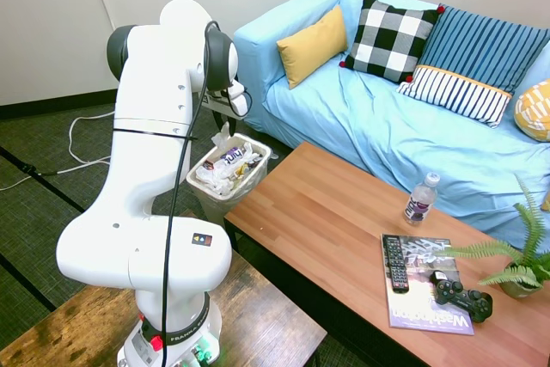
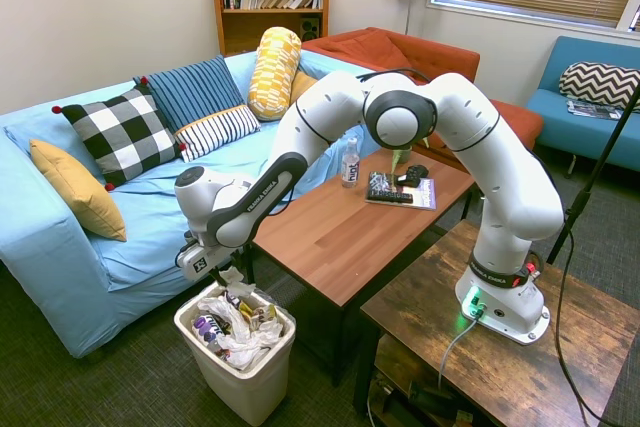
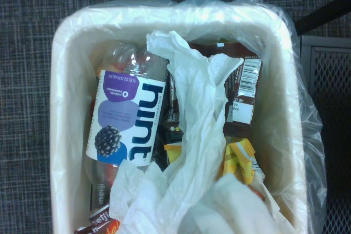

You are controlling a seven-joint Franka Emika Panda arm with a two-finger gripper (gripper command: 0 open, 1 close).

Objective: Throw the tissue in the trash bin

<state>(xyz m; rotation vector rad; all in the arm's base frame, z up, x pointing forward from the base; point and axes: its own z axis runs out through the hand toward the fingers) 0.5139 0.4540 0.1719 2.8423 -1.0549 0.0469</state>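
- One white arm reaches down over one trash bin (image 2: pixel 238 365), which stands on the dark carpet at the end of the wooden coffee table (image 2: pixel 340 232).
- One gripper (image 2: pixel 228 275) hangs directly above the bin's opening; whether its fingers are apart or together cannot be told.
- One white tissue (image 3: pixel 192 152) shows in the wrist view as a long crumpled strip, running from 12 o'clock to 6 o'clock across the bin's contents; in the first exterior view a white tuft (image 1: pixel 223 137) stands up at the bin's far rim, just under the gripper.
- One empty labelled bottle (image 3: pixel 127 119) lies inside the bin at 9 o'clock of the tissue, beside several wrappers (image 3: pixel 241 94) at 3 o'clock.
- A clear plastic liner (image 3: pixel 310 130) is folded over the bin's rim.
- On the table: one water bottle (image 1: pixel 419 199), one magazine (image 1: pixel 430 298), one remote (image 1: pixel 394 262), one game controller (image 1: pixel 462 296), one potted plant (image 1: pixel 522 259).
- One blue sofa (image 1: pixel 369 118) holds several cushions, among them one plain yellow (image 1: pixel 312 45) and one black-and-white checked (image 1: pixel 391 38).
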